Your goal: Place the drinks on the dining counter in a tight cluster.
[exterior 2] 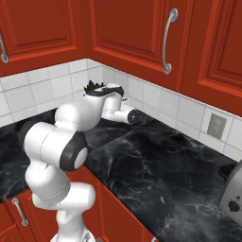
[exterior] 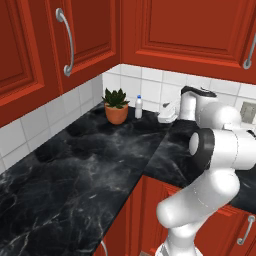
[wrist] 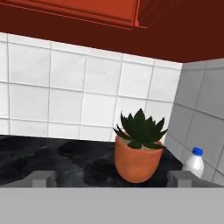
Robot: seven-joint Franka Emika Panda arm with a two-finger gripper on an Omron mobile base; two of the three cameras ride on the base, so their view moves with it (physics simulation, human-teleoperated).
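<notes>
Fingers (wrist: 112, 178) spread wide, nothing between them; the two tips sit at the bottom of the hand view, apart, on either side of the potted succulent (wrist: 138, 151). The hand is low over the black marbled countertop (exterior: 75, 170), aimed at the tiled corner. In the left base view the gripper (exterior: 166, 114) sits just right of the small pale blue-capped bottle (exterior: 138, 107), not touching it. The bottle stands upright in the far corner against the white tiles, just right of the terracotta pot (exterior: 116, 113); in the hand view it shows at the right edge, partly behind the right fingertip (wrist: 179, 178), near the grey-lit side wall. The plant is between the fingers' line of sight and the back tiles, upright. Red upper cupboards (exterior: 165, 30) with curved metal handles overhang the corner. In the right base view a wall socket (exterior 2: 217, 125) sits on the tiles and a toaster (exterior 2: 232, 194) is at the near right edge.
</notes>
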